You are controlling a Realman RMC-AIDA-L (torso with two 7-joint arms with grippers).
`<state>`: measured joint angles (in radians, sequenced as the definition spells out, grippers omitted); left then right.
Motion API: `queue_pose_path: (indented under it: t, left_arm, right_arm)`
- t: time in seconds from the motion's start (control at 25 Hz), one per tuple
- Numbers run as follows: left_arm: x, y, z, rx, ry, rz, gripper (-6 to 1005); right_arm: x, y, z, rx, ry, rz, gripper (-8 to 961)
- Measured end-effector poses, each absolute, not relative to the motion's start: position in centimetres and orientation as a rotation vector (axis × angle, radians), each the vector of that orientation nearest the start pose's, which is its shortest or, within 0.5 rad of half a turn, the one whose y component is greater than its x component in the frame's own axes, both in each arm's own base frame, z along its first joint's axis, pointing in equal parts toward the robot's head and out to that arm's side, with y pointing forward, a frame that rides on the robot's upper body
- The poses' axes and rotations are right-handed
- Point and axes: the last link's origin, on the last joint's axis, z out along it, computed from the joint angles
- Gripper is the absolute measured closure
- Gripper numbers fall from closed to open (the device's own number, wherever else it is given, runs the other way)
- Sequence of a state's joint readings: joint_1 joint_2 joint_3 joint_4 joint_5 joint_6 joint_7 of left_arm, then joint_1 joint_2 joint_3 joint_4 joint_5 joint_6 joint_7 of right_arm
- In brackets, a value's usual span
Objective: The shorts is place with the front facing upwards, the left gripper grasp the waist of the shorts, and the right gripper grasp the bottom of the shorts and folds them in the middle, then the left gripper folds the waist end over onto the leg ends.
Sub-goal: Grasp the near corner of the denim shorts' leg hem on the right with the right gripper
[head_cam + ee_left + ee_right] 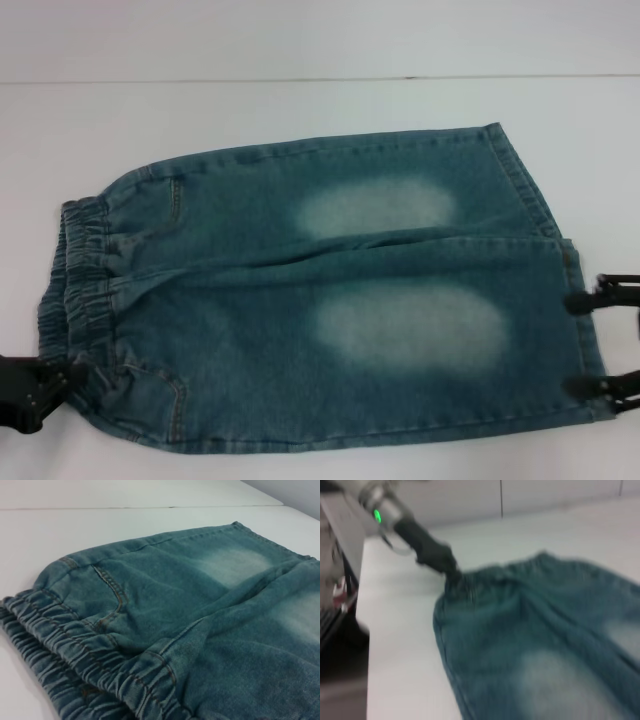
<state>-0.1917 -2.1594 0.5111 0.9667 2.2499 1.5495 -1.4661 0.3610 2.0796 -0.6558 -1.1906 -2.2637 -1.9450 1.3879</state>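
Head view: the shorts (320, 300) lie flat on the counter (300, 110), waist (80, 290) left; left gripper (62, 380) pinches its near corner for folding; right gripper (592, 340), jaws spread, straddles the hem (580, 320). Left wrist: waistband close; right wrist: the pinch confirmed.

1. Your head camera looks forward and down from above, taking in the whole shorts (320, 300) spread on the white table (300, 110).
2. Your left wrist camera sits low and very near the waistband (85, 655), looking along the fabric toward the far leg hem (270, 540).
3. Your right wrist camera looks from the leg side across the denim toward the waist, where the left gripper (451, 571) shows.
4. All three views share the pale faded patches (410, 325) and the waistband.
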Motion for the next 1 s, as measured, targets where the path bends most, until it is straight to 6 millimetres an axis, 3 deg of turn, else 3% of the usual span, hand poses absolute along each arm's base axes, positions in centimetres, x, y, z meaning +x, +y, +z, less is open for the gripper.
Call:
queue_pose_path:
  t: [0.24, 0.48, 1.0]
  left_arm:
    - [-36.8, 23.3, 3.4, -2.436, -1.0, -0.32, 947]
    - [-36.7, 23.4, 3.4, -2.44, -0.995, -0.318, 946]
    - [-36.6, 24.1, 2.9, -2.439, -0.996, -0.325, 947]
  right_arm:
    - [27.8, 27.4, 9.3, -2.928, 0.478, -0.068, 8]
    - [28.2, 28.0, 9.7, -2.909, 0.59, -0.333, 20]
    - [28.5, 27.9, 8.2, -2.91, 0.733, -0.622, 45]
